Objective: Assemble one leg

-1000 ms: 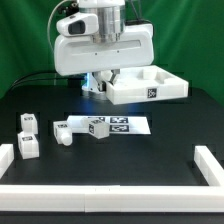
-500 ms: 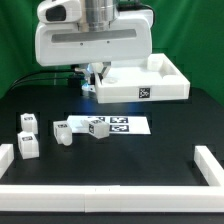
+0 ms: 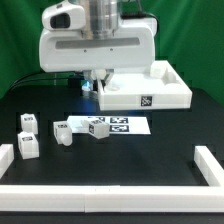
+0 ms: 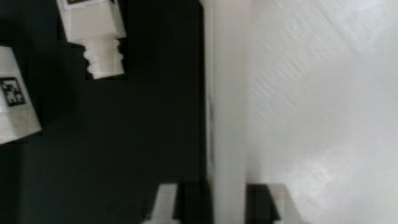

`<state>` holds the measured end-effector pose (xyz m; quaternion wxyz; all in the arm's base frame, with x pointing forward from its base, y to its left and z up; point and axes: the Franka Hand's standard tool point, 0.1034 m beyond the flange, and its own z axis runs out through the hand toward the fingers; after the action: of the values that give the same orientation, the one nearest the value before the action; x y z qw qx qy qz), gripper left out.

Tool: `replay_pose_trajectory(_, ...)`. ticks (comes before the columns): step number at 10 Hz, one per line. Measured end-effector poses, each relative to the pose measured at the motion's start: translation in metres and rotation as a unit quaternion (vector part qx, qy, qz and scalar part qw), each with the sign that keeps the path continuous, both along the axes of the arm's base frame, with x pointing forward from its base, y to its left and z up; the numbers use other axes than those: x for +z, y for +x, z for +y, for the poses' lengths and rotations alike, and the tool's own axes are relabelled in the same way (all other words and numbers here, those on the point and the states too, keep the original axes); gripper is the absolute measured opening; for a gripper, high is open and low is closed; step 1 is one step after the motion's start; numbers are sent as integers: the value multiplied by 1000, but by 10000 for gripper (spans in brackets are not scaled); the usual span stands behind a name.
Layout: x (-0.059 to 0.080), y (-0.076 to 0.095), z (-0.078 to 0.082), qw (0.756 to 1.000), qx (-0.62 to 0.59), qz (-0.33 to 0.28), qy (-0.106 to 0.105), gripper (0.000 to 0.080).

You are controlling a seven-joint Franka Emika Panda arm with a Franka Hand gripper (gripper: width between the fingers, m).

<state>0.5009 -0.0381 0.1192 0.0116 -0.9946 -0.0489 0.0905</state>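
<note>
The gripper (image 3: pixel 98 82) (image 4: pixel 219 205) is clamping a rim wall of the tabletop (image 3: pixel 150 88) (image 4: pixel 311 110). One finger (image 4: pixel 175 205) is sitting outside the wall and the other is sitting over the white inner face. That straight edge is running away from the fingers, with bare black table (image 3: pixel 150 165) lying alongside it.

Four legs are lying loose on the table, below the gripper and well apart from it. The first leg (image 3: pixel 98 128) is lying nearest, over the marker board (image 3: pixel 128 125). The second leg (image 3: pixel 62 132) is lying just beside it. The third leg (image 3: pixel 28 121) and fourth leg (image 3: pixel 28 146) are lying farthest off, toward the exterior view's left.

The wrist view is showing two legs (image 4: pixel 93 35) off the tabletop's outer edge across a dark strip; which of the four cannot be told. White border rails (image 3: pixel 100 195) are framing the table, and open room is lying between them and the legs.
</note>
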Motion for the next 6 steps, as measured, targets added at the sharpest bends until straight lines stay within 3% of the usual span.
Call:
replay_pose_trajectory(1,-8,25,1,1000,1,-7,-2,54)
replay_pose_trajectory(2,-26,50,-2,1000,-9,-9,0,54)
replay_pose_trajectory(3,-35,64,-4,1000,-1,-13,6,54)
replay_pose_trajectory(6,-36,61,-3,1000,0,-11,7,54)
